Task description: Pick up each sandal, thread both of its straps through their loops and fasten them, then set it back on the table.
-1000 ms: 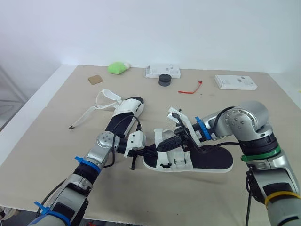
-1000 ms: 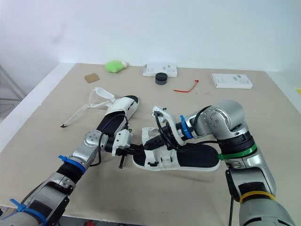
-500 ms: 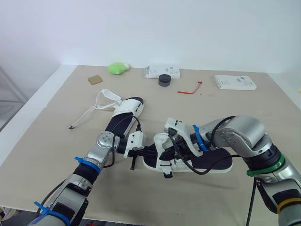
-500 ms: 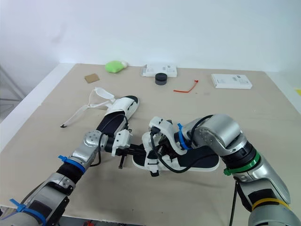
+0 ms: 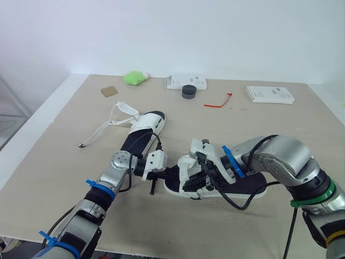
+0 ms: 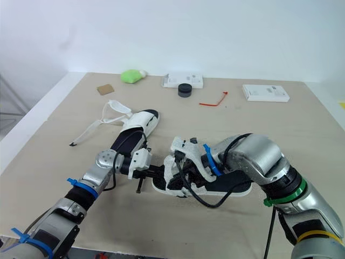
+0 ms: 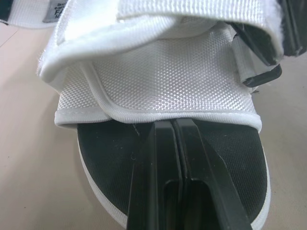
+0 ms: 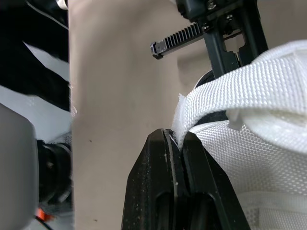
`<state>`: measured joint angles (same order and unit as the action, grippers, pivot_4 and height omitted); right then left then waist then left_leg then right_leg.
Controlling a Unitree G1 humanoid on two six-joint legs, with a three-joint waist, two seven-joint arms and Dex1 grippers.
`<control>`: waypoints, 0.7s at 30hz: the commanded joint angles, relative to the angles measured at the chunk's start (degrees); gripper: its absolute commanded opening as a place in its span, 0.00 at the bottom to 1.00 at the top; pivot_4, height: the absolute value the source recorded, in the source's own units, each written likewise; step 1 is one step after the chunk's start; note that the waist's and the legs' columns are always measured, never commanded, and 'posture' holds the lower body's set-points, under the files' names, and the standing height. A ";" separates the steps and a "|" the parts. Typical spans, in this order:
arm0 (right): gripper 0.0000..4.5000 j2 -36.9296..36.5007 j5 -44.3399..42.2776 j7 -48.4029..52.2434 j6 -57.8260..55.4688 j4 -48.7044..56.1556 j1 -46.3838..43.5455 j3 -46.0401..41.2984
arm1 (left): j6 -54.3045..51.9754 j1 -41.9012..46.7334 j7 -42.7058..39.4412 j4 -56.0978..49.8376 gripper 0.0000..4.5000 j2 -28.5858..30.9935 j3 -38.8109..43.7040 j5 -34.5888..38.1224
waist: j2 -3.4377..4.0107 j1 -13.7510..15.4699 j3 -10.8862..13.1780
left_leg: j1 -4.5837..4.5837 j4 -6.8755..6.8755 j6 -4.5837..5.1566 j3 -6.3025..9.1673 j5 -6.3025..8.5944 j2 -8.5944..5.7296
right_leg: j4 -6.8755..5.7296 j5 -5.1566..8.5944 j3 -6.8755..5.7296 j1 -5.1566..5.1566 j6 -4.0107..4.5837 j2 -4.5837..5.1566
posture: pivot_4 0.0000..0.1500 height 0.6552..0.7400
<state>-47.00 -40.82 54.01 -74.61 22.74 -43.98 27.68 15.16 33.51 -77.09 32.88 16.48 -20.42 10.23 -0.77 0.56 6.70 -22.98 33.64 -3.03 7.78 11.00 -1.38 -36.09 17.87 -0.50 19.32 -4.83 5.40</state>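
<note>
Desk [image 5: 64, 124] carries both sandals: the near sandal [image 5: 245, 186] lies flat at centre, the far sandal [image 5: 141, 129] just beyond it to my left, straps loose. My left fingers [image 7: 163, 158] are pressed together over the near sandal's toe end. My right fingers [image 8: 160, 163] are clamped on its white strap [image 8: 249, 76].
</note>
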 commanded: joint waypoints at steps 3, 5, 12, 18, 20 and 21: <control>0.02 -1.41 6.13 -0.13 4.21 0.60 0.90 3.98 | -4.33 -5.76 0.25 8.63 0.00 1.92 -7.03 -9.46 | -0.11 -0.01 -0.04 | 0.03 0.00 0.00 -0.02 0.00 0.02 | 0.00 0.00 0.00 -0.01 0.00 0.00 | 1.00 1.00; 0.02 -2.14 7.12 0.59 5.24 0.74 0.97 4.36 | -4.31 -5.70 0.24 8.71 0.00 1.93 -7.04 -9.46 | -0.11 -0.01 -0.04 | 0.05 0.00 -0.01 -0.01 0.00 0.04 | 0.00 -0.01 0.00 -0.01 0.00 -0.01 | 1.00 1.00; 0.41 -2.81 4.65 3.72 4.19 1.75 1.73 1.57 | -4.22 -5.54 0.17 8.82 0.00 1.88 -7.02 -9.45 | -0.13 0.02 -0.03 | 0.04 0.00 -0.03 0.00 0.00 0.02 | 0.00 0.00 0.02 -0.03 0.01 0.00 | 1.00 1.00; 0.56 -1.10 -5.36 6.96 -2.02 -1.78 -1.21 -11.42 | -4.21 -5.31 0.06 9.08 0.00 1.77 -7.01 -9.48 | -0.11 0.03 0.14 | 0.04 0.01 -0.03 -0.01 0.00 0.00 | 0.00 -0.01 0.01 -0.04 -0.03 0.00 | 1.00 1.00; 0.56 -2.34 -10.64 9.23 -3.44 -0.73 -1.32 -17.53 | -4.13 -5.23 0.08 9.14 0.00 1.74 -7.04 -9.51 | -0.13 0.05 0.18 | 0.03 0.01 -0.02 -0.02 0.00 0.00 | 0.00 -0.03 0.01 -0.04 -0.04 0.01 | 1.00 1.00; 0.56 -3.41 -13.37 10.25 -4.07 0.71 -0.52 -20.25 | -4.15 -5.22 0.11 9.13 0.00 1.72 -7.02 -9.48 | -0.14 0.09 0.18 | 0.02 0.01 -0.02 0.00 0.00 0.01 | 0.00 -0.02 -0.01 -0.04 -0.03 0.00 | 1.00 1.00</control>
<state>-49.06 -49.39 61.91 -77.72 20.90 -43.80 12.82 15.16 33.57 -77.07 32.92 16.40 -20.42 10.23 -0.91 0.66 6.88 -22.97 33.65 -3.06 7.79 11.00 -1.37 -36.09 17.86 -0.52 19.28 -4.83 5.40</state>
